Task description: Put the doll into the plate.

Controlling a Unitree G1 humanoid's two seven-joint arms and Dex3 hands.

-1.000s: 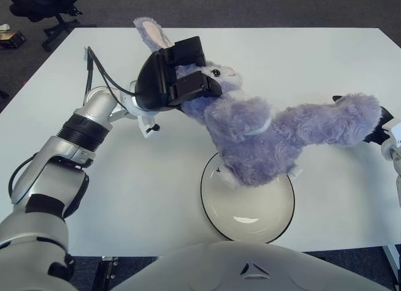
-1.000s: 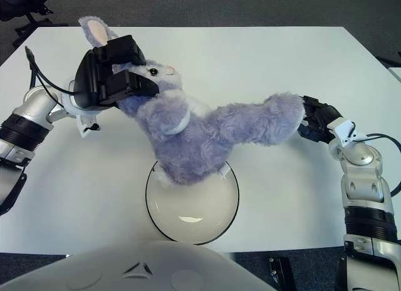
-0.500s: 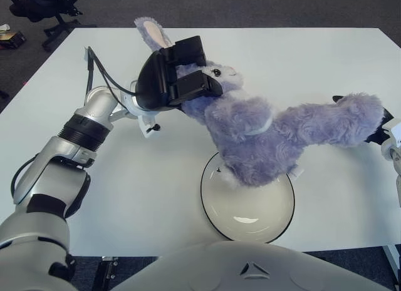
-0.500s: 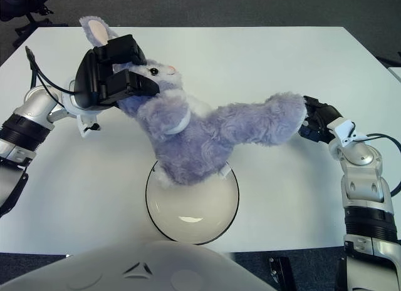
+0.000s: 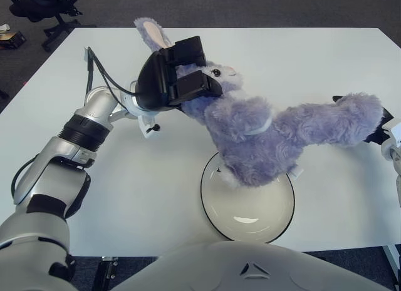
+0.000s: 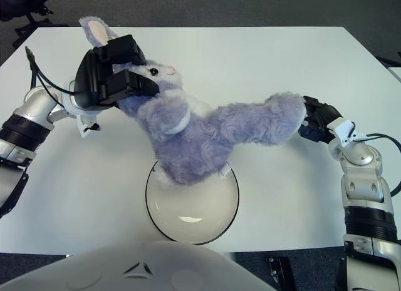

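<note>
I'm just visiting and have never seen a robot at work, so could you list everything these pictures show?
Doll: one, purple plush rabbit, held up by the left hand alone, belly over the plate's far rim.
Plate: one, cream with dark rim, near table edge.
Table: one, white, under everything.
Office chair: one, black, on the floor beyond the table's far left corner.
Left hand: one, black, gripping the rabbit's head.
Right hand: one, black, open by the rabbit's foot, gripping nothing.
</note>
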